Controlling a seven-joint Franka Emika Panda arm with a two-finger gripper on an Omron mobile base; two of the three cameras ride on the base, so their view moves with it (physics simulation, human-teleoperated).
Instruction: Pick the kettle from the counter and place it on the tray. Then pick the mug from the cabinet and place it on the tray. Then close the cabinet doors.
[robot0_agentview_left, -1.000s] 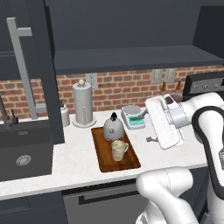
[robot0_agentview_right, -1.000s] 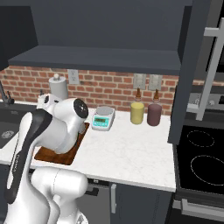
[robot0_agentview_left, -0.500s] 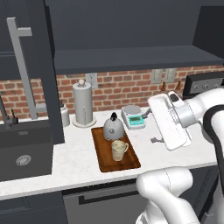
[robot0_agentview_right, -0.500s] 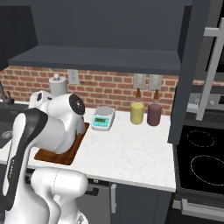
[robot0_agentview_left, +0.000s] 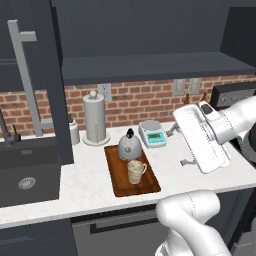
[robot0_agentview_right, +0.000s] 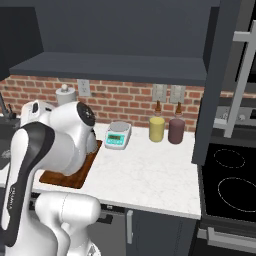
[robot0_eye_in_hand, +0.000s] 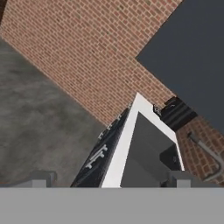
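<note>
The silver-grey kettle (robot0_agentview_left: 128, 146) and the cream mug (robot0_agentview_left: 135, 171) both stand on the dark wooden tray (robot0_agentview_left: 120, 185), the kettle behind the mug. The tray (robot0_agentview_right: 62, 178) lies on the white marble counter (robot0_agentview_left: 85, 177), partly hidden by my arm in the right base view. My gripper (robot0_agentview_left: 178, 146) hovers open and empty to the right of the tray, above the counter, its fingers pointing left. In the hand view its fingertips (robot0_eye_in_hand: 41, 178) frame a brick wall and the sink. The cabinet (robot0_agentview_left: 150, 67) is open: the left door (robot0_agentview_left: 50, 85) and right door (robot0_agentview_right: 220, 85) stand swung out.
A paper-towel holder (robot0_agentview_left: 94, 118) and a kitchen scale (robot0_agentview_left: 152, 133) stand behind the tray. Yellow (robot0_agentview_right: 156, 129) and maroon (robot0_agentview_right: 176, 131) canisters sit by the brick wall. A sink (robot0_agentview_left: 27, 172) lies left, the stove (robot0_agentview_right: 230, 180) right.
My hand has turned and drifted a little to the right, away from the tray. The jaws stayed open. Kettle and mug have not moved.
</note>
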